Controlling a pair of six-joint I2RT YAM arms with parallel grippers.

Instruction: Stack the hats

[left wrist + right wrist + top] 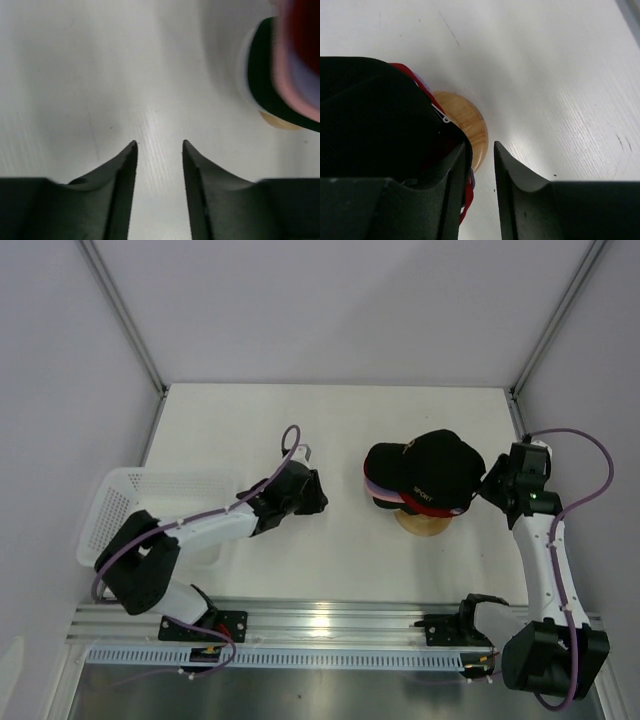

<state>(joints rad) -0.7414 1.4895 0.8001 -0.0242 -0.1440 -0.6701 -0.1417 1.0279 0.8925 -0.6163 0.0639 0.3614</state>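
On the white surface (330, 430), the stacked hats (425, 475) lie just left of the right hand (487, 478). The left hand (318, 495) is farther off. Both hands are apart and empty.

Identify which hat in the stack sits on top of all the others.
The black cap lettered SPORT: its crown covers the pile, while the red cap and the pink cap show only as edges beneath it.
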